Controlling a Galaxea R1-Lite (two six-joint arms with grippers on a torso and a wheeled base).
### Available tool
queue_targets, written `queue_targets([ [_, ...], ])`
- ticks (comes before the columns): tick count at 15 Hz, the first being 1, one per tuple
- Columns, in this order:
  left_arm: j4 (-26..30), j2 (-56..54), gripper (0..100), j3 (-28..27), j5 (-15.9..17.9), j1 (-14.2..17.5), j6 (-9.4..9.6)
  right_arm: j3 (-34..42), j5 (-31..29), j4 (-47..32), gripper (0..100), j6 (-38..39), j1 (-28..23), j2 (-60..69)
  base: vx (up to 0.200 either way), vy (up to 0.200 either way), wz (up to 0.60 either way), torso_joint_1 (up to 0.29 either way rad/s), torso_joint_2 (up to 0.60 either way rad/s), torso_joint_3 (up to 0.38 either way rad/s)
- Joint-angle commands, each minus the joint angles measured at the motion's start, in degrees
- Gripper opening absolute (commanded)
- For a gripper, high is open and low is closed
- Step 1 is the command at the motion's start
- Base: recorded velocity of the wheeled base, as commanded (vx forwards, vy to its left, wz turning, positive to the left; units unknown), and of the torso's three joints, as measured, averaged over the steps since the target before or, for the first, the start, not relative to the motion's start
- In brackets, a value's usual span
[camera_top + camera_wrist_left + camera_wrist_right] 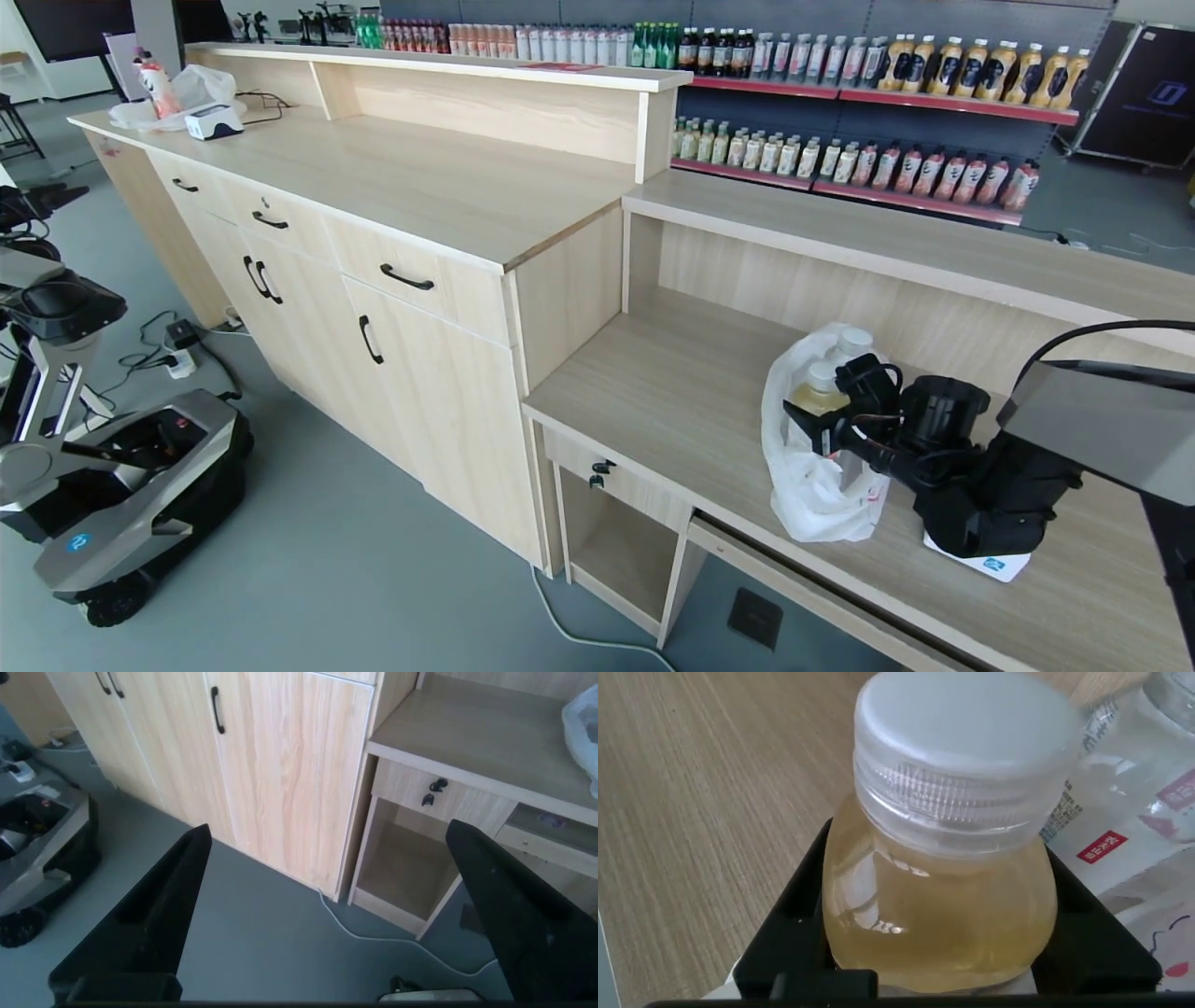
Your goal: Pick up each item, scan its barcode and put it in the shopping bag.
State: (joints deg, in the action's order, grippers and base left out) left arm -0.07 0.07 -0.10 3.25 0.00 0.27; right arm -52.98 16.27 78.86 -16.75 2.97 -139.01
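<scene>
Letting go of a bottle (818,397) of pale yellow drink, our right gripper (826,425) sits at the mouth of the white shopping bag (808,485), which stands on the lower desk (672,373). From the right wrist we see its black fingers (799,929) opening on both sides of the bottle's rounded shoulder, just under the white ribbed cap (966,737). The bottle stands upright, with its upper part inside the bag's open rim. We cannot tell whether its base rests on anything. A second bottle (851,343), also white-capped, stands in the bag just behind the first one, close against it.

Our left gripper (329,835) hangs well apart from the bag, above the grey floor (262,905), with its two dark fingers spread wide and nothing between them. Beyond it we see the pale wood cabinet (290,775) with its black handles, a corner of the desk with a small keyed drawer (430,793), and a light cable (374,931) trailing across the floor.

A flat white object (990,563) lies on the desk under our right arm, and we cannot tell what it is. Shelves (840,93) of bottled drinks line the wall behind the counter.
</scene>
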Motion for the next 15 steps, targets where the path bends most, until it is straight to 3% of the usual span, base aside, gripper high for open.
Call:
queue_targets([
  [1, -0.01, 0.01, 100, 0.01, 0.0, 0.0, 0.0, 0.69, 0.07, -0.11, 100, -0.04, -0.16, -0.03, 0.0, 0.0, 0.0, 0.0, 0.0, 0.0],
  [5, -0.01, 0.01, 100, 0.01, 0.0, 0.0, 0.0, 2.09, 0.16, -0.9, 100, 1.63, -0.07, 6.82, 0.0, 0.0, 0.0, 0.0, 0.0, 0.0],
  [9, -0.01, 0.01, 100, 0.01, 0.0, 0.0, 0.0, 12.64, 1.3, -10.66, 100, 4.18, -0.16, 28.18, 0.0, 0.0, 0.0, 0.0, 0.0, 0.0],
  [11, -0.01, 0.01, 100, 0.01, 0.0, 0.0, 0.0, 15.54, 1.3, -11.54, 100, 4.01, -0.69, 33.28, 0.0, 0.0, 0.0, 0.0, 0.0, 0.0],
  [12, -0.01, 0.01, 100, 0.01, 0.0, 0.0, 0.0, 19.41, 1.13, -13.21, 100, 3.21, -2.89, 40.48, 0.0, 0.0, 0.0, 0.0, 0.0, 0.0],
  [15, -0.01, 0.01, 100, 0.01, 0.0, 0.0, 0.0, 19.58, -0.37, -21.82, 100, -5.75, -11.85, 49.89, 0.0, 0.0, -0.4, 0.003, 0.0, 0.002],
])
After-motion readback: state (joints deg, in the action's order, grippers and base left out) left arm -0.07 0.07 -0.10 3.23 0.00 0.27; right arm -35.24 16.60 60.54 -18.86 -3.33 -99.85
